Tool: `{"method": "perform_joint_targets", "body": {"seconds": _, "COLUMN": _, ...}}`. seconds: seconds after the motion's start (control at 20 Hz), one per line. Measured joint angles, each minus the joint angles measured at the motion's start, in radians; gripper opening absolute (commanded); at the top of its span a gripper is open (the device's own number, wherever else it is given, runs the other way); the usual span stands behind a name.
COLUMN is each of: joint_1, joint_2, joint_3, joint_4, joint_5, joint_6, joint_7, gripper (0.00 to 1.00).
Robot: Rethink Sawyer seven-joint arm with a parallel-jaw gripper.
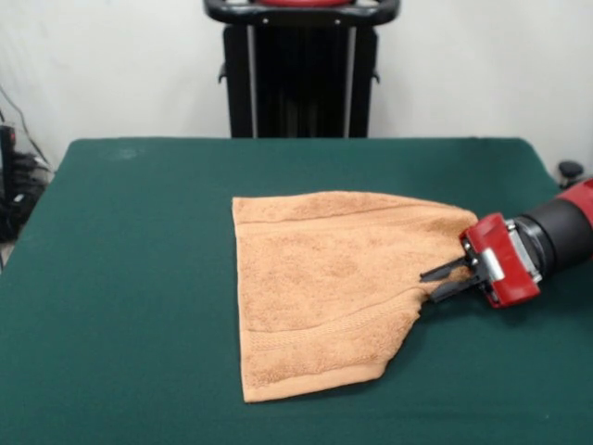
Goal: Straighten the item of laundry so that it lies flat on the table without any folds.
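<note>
The orange-tan towel [320, 287] lies on the green table [130, 278], right of centre. Its left edge and near edge run straight, and a ribbed band shows near the front. The right side is uneven, narrowing inward toward the near right corner, with the cloth there looking folded under. My gripper [428, 286] comes in low from the right on the red and black arm [547, 243], pointing left. It is open, with its two dark fingers [445, 271] slightly apart. Their tips are at the towel's right edge, just above the table.
The black pedestal [301, 74] stands behind the table's far edge. Dark cables and gear [14, 185] sit off the table's left side. A small dark knob [570, 171] shows past the right edge.
</note>
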Motion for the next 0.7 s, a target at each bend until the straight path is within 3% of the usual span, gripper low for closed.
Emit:
{"method": "perform_joint_targets", "body": {"seconds": 0.55, "joint_1": -0.005, "joint_2": -0.008, "joint_3": 0.011, "joint_4": 0.001, "joint_5": 0.000, "joint_6": -0.007, "joint_7": 0.000, "gripper": 0.00}}
{"method": "perform_joint_targets", "body": {"seconds": 0.6, "joint_1": -0.006, "joint_2": -0.009, "joint_3": 0.014, "joint_4": 0.001, "joint_5": 0.000, "joint_6": -0.009, "joint_7": 0.000, "gripper": 1.00}}
{"method": "perform_joint_targets", "body": {"seconds": 0.7, "joint_1": -0.006, "joint_2": -0.009, "joint_3": 0.014, "joint_4": 0.001, "joint_5": 0.000, "joint_6": -0.009, "joint_7": 0.000, "gripper": 1.00}}
